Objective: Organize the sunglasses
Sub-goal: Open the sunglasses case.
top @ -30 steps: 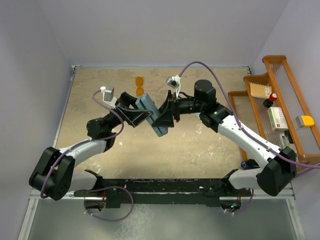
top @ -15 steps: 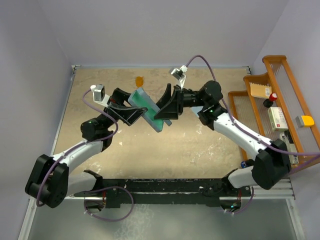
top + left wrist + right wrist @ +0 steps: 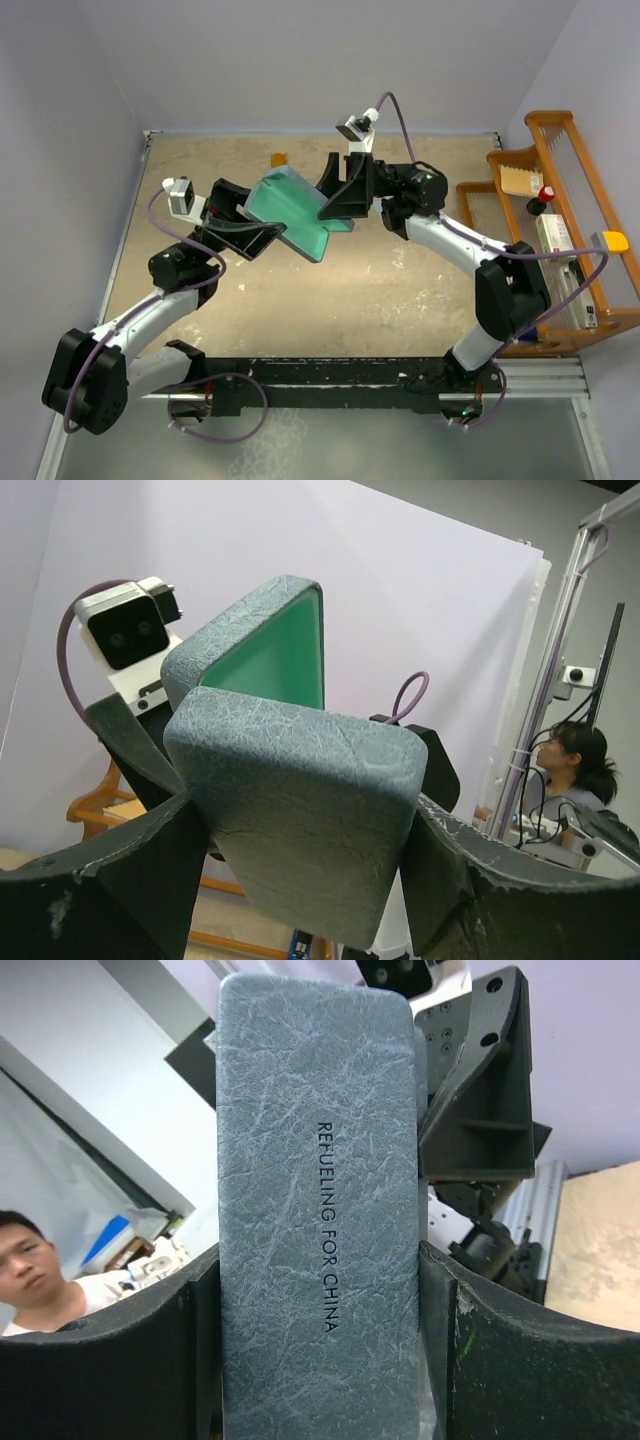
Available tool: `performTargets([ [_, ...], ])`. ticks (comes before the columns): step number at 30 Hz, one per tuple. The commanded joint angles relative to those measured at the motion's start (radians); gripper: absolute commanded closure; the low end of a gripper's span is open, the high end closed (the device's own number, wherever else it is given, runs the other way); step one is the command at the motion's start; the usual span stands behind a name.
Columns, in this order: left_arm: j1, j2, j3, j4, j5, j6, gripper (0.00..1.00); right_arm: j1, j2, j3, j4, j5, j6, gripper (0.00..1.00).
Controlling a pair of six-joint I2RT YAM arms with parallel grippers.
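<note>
A grey-blue case [image 3: 290, 215] hangs in the air over the middle of the table, open, its teal-green lining facing up. My left gripper [image 3: 268, 215] is shut on its left end and my right gripper [image 3: 330, 195] is shut on its right end. In the left wrist view the grey shell [image 3: 300, 800] fills the gap between the fingers [image 3: 110, 880], with the green-lined half beyond it. In the right wrist view the printed grey outside of the case [image 3: 315, 1210] is clamped between both fingers [image 3: 500, 1360]. The orange sunglasses [image 3: 279, 160] lie on the table at the back, mostly hidden behind the case.
A wooden rack [image 3: 560, 150] with small boxes and a red-capped item stands along the right edge. The sandy table [image 3: 400, 290] is walled at the left, back and right. The arms' black base rail [image 3: 320, 375] runs along the near edge.
Both arms have raised and tilted the case together; its lid has swung open to show the teal lining. The raised case now hides more of the sunglasses.
</note>
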Motion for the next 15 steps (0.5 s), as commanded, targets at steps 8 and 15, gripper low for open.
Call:
performTargets([
  [8,-0.041,-0.038,-0.021,0.193,0.156,0.042,0.49,0.023,0.055,0.114,0.217,0.181,0.178,1.00],
  [15,-0.041,-0.034,-0.038,0.194,0.173,0.056,0.51,0.022,0.051,0.100,0.218,0.184,0.178,1.00],
])
